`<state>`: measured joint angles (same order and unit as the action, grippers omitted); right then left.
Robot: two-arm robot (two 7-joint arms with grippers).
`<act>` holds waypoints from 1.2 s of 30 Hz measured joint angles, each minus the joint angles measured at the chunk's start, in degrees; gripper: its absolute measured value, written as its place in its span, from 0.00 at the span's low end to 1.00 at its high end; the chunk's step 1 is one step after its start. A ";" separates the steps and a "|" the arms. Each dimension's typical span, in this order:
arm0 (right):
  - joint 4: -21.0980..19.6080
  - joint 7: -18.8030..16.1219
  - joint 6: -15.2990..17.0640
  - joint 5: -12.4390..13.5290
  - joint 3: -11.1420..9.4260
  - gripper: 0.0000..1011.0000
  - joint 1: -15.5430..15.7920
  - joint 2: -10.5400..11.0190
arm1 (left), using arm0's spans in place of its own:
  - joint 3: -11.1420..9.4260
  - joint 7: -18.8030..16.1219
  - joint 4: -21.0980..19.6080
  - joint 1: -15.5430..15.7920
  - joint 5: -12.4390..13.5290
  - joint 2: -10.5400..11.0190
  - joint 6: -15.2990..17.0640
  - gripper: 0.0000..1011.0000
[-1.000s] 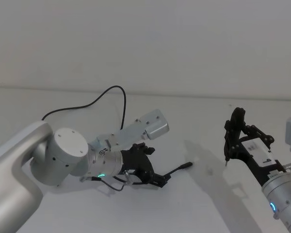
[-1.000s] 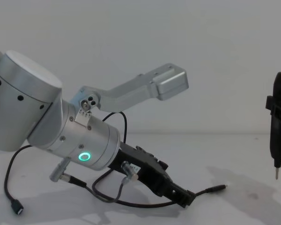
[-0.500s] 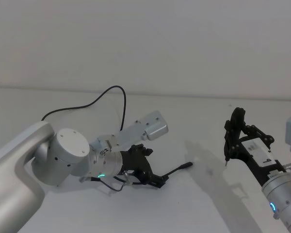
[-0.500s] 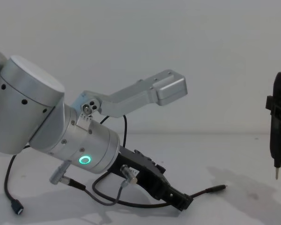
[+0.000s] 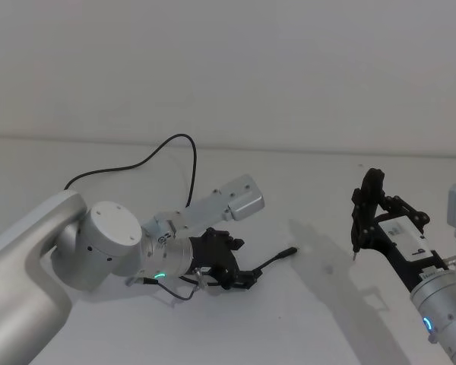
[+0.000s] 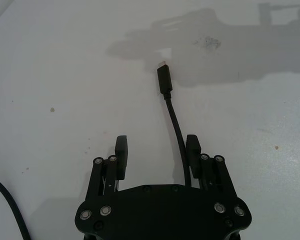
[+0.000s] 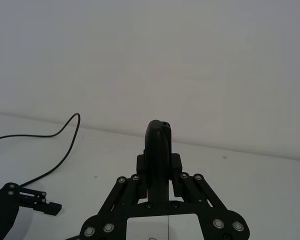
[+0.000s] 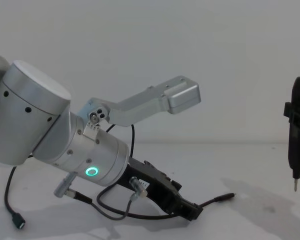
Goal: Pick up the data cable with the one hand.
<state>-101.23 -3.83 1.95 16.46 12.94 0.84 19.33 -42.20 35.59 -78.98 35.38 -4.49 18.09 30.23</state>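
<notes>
Closest to the robot, on the left of the white tabletop (image 5: 327,319), the thick silver left arm with its green ring light (image 8: 92,172) slants down and forward, and its black angular two-fingered left gripper (image 6: 157,142) sits low at the surface. Its fingers (image 6: 121,150) are spread apart with nothing pinched. The long thin black data cable (image 6: 174,117) runs out between them, lying just beside one finger and well off the other, flat on the table. The cable's slim straight plug (image 5: 289,252) points away to the right, just past the fingertips. Its wider small plug (image 8: 17,223) lies on the table at the near left, beside the arm. Over on the right, the right gripper (image 5: 376,207) hangs above the table, well apart from the cable, its fingers pressed together on a dark upright pen-like tool (image 7: 158,137) with the pointed tip down. Farther back, the cable rises in a loop (image 5: 195,163) behind the left arm, towards the pale wall.
</notes>
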 joint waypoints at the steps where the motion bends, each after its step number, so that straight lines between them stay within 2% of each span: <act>1: 0.00 0.00 0.00 0.00 0.00 0.27 0.00 0.00 | 0.00 -0.01 0.04 0.01 0.04 -0.01 0.00 0.69; 36: 0.00 0.00 0.00 0.00 0.00 0.27 0.00 0.00 | 0.00 -0.01 0.26 0.04 0.23 -0.02 0.10 0.43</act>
<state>-101.23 -3.83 1.95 16.47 12.94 0.84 19.33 -42.21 35.57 -78.73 35.42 -4.25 18.07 30.33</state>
